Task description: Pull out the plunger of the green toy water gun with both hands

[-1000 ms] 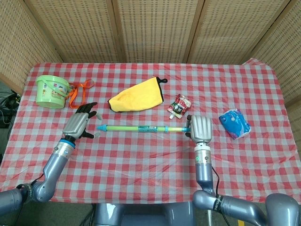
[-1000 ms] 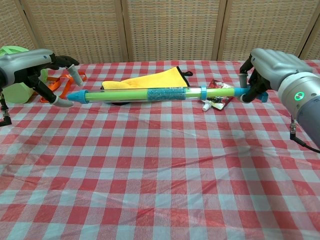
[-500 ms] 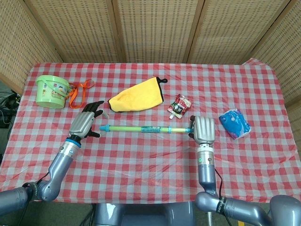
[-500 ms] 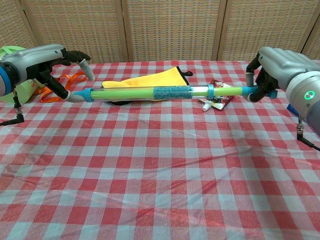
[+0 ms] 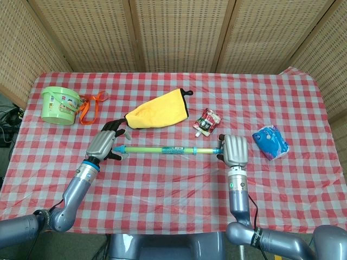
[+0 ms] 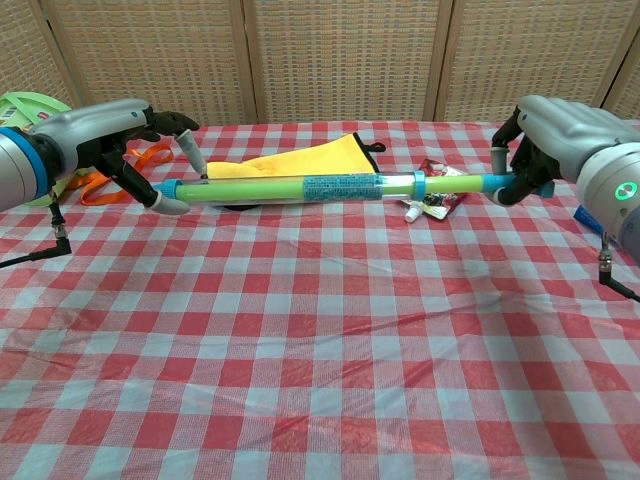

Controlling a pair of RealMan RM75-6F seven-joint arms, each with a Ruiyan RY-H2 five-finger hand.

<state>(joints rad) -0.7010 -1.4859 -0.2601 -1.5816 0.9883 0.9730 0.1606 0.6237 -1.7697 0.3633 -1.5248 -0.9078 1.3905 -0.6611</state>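
Both hands' fingers [image 6: 180, 204] hide the green toy water gun [image 5: 168, 148] ends.

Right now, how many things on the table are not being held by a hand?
4. A green bucket with an orange strap at the far left, a yellow cloth at the middle back, a small snack packet beside it, and a blue packet at the right. None look hidden.

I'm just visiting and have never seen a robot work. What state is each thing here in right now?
Green toy water gun: held level above the table, plunger slightly out.
Left robot hand: fingers apart around the gun's tip, not closed.
Right robot hand: grips the plunger end.
Green bucket: upright.
Yellow cloth: lying folded.
Red pouch: lying flat.
Blue packet: lying on the table.
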